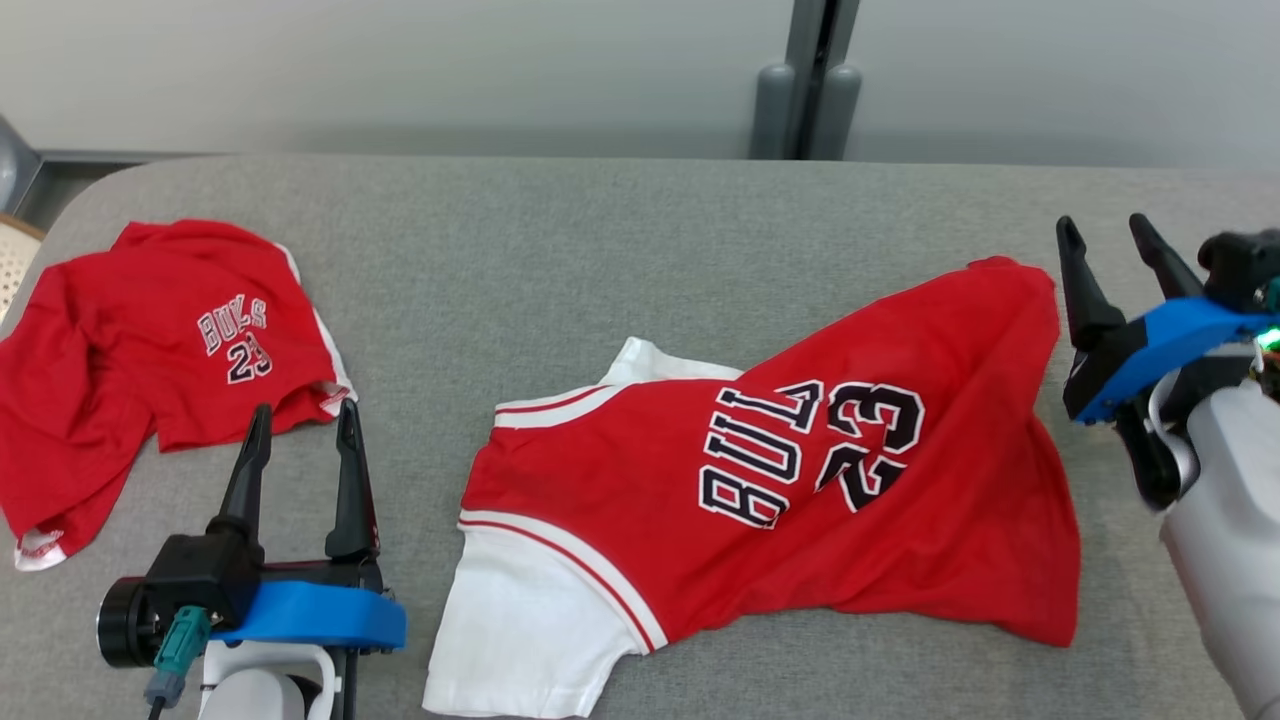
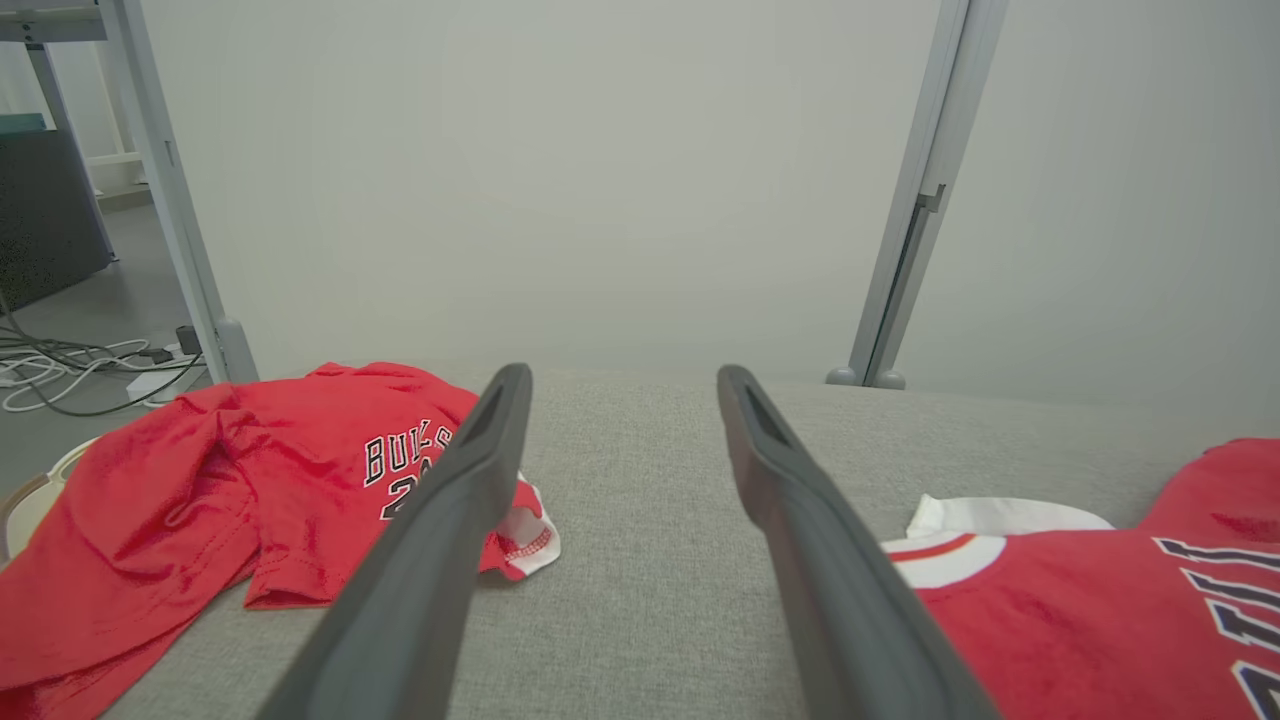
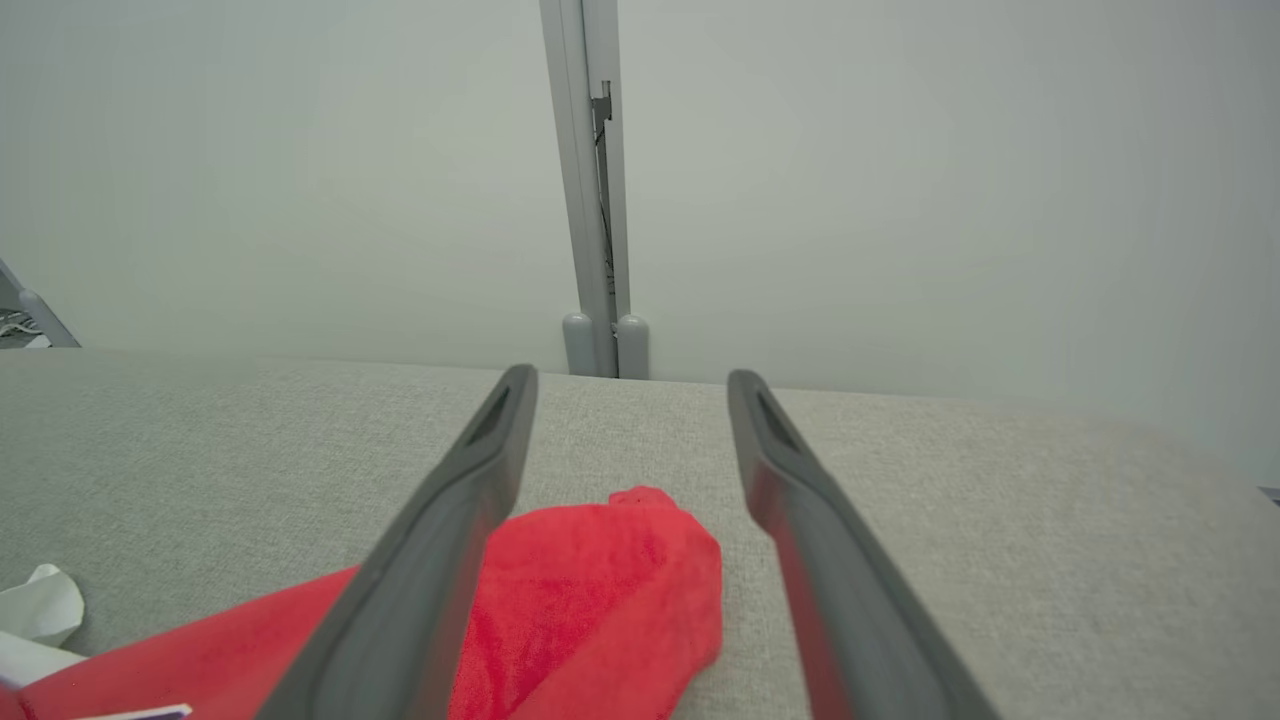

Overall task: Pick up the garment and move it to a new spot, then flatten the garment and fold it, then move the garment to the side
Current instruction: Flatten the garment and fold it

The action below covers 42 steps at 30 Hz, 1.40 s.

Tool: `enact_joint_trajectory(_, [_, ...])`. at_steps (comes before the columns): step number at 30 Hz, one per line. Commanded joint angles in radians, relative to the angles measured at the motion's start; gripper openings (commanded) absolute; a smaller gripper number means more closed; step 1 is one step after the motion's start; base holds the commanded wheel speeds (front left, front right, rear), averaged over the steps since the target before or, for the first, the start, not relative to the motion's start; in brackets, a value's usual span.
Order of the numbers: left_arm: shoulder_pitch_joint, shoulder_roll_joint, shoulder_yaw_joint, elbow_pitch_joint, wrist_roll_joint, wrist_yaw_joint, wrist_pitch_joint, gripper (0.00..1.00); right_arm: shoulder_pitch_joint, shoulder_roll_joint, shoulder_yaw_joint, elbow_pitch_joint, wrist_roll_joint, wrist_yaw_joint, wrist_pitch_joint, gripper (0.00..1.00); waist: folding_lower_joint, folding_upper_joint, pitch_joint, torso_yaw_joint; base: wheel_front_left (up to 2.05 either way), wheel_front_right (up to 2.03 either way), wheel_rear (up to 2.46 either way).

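Red garment [image 1: 780, 480] | lies just left of R hand [image 1: 1104, 222] | jaws apart

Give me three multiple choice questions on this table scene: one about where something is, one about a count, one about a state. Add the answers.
1. Where on the table does the crumpled shirt lie?
A) at the robot's left end
B) at the right end
C) at the middle

2. How many red garments lie there?
A) one
B) two
C) three

3. How does the right tool stand?
A) shut on cloth
B) open, gripping nothing
C) shut and empty

Answers:
1 A, it lies at the left end, by the left tool.
2 B, there is the crumpled shirt and the spread jersey.
3 B, its fingers stand apart by the jersey's far corner.
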<state>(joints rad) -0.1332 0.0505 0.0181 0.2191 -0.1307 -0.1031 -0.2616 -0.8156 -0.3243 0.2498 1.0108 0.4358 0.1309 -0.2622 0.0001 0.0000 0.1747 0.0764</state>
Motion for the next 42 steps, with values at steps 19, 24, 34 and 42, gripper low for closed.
enact_joint_trajectory(19, [0.113,0.000,0.045,-0.016,0.030,0.001,-0.005,1.00,0.557,0.189,-0.115,-0.572,-0.191,0.000,-0.003,1.00,-0.0001,0.0000,-0.139,-0.105,0.00,0.00,0.00])
enact_joint_trajectory(24, [0.131,0.000,0.047,-0.023,0.036,0.006,-0.005,1.00,0.629,0.223,-0.125,-0.622,-0.235,0.000,-0.003,1.00,-0.0001,0.0000,-0.158,-0.100,0.00,0.00,0.00])
enact_joint_trajectory(34, [0.158,0.000,0.049,-0.031,0.044,0.011,-0.005,1.00,0.787,0.267,-0.196,-0.732,-0.316,0.000,0.004,1.00,-0.0001,0.0000,-0.182,-0.078,0.00,0.00,0.00])
enact_joint_trajectory(42, [0.170,0.000,0.046,-0.030,0.054,0.012,-0.005,1.00,0.850,0.274,-0.238,-0.796,-0.345,0.000,0.039,1.00,-0.0001,0.0000,-0.181,-0.070,0.00,0.00,0.00])
